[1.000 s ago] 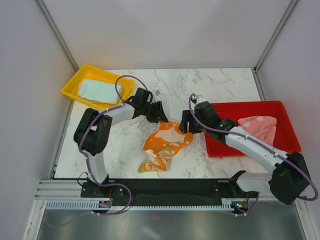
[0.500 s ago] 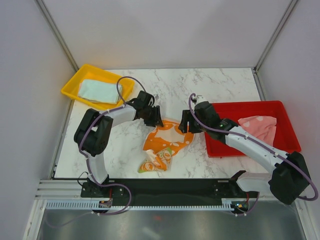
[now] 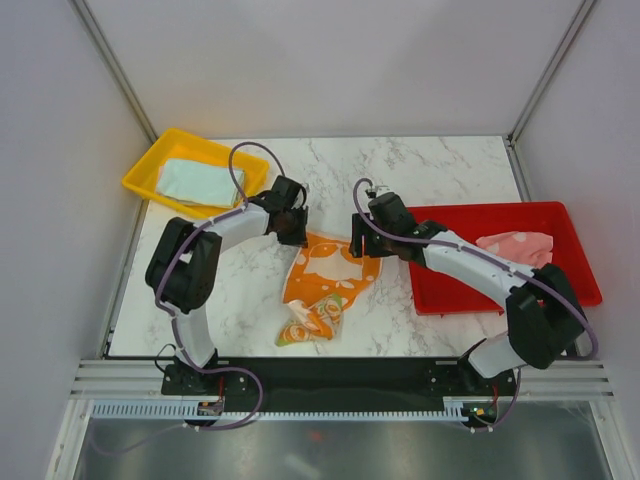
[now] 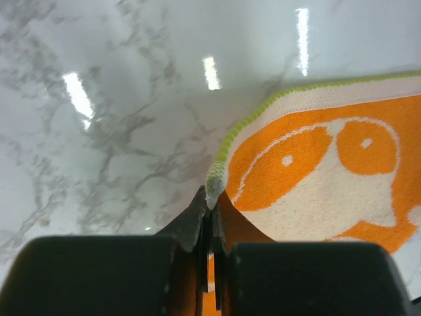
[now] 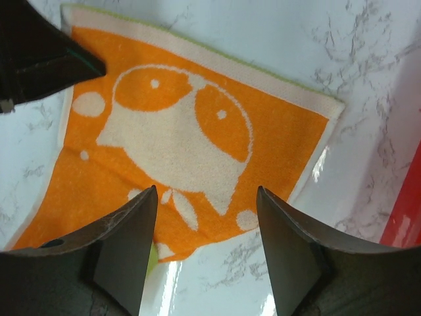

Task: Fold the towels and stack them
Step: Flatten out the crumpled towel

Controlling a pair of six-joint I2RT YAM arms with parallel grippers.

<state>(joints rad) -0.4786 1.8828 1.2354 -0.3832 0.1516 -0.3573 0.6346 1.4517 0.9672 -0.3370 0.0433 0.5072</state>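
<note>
An orange and cream towel (image 3: 327, 272) lies on the marble table, its far half spread flat and its near end crumpled (image 3: 308, 326). My left gripper (image 3: 293, 233) is shut on the towel's far left, green-edged corner (image 4: 215, 179); in the left wrist view the jaws (image 4: 212, 199) pinch that corner. My right gripper (image 3: 362, 247) hangs open above the towel's right side. In the right wrist view the towel (image 5: 177, 141) lies below the spread fingers (image 5: 139, 204) and nothing is between them. A pink towel (image 3: 517, 246) lies in the red tray (image 3: 440, 298). A mint towel (image 3: 195, 182) rests in the yellow tray (image 3: 143, 172).
The red tray's corner (image 5: 404, 227) shows at the right edge of the right wrist view. The left gripper's dark finger (image 5: 46, 56) reaches into that view at the top left. Grey walls enclose the table on three sides.
The left gripper has shut on the towel's far left corner. The right arm has moved left over the towel's right side, and the towel's far half now lies flatter.
</note>
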